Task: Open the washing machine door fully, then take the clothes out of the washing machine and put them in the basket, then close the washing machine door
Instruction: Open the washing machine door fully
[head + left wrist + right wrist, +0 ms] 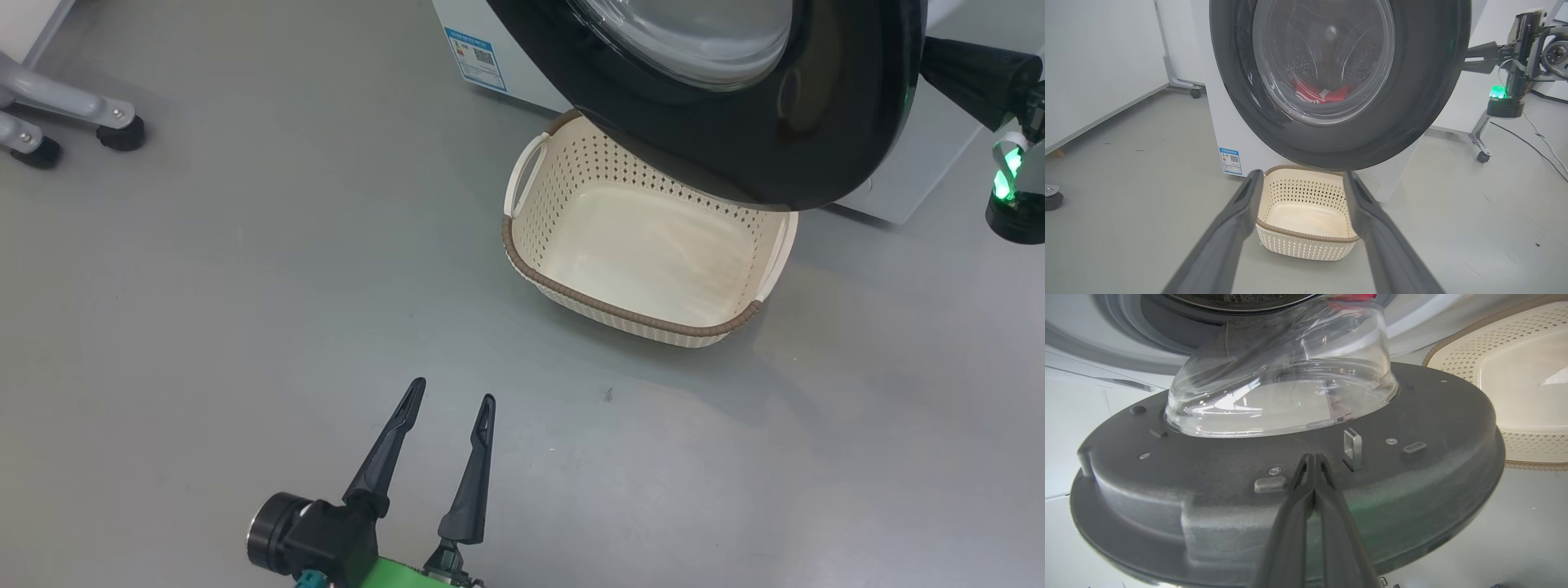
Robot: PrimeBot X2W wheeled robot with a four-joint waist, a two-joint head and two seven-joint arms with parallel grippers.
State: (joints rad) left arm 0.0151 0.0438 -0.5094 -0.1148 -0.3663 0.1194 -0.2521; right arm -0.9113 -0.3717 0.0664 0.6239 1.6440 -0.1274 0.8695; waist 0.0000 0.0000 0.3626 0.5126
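Washing machine door [1167, 490] part open, overhanging the basket [620, 314]. Right gripper [1314, 459], pinched shut and empty, is at the door's inner face beside the latch [1352, 449]; contact probable. We should push steadily there. Left gripper [454, 389] spread wide, well clear of the door.

Holds left gripper [453, 392] low at lower left of head view, fingers [382, 457] spread wide, pointing up and fwd, nothing btwn them, w/ green wrist section just behind. Reaches right arm [980, 77] in from far right edge, green light glowing on it. Has right gripper [1313, 457] shut tight, tips pressed together, nothing btwn.
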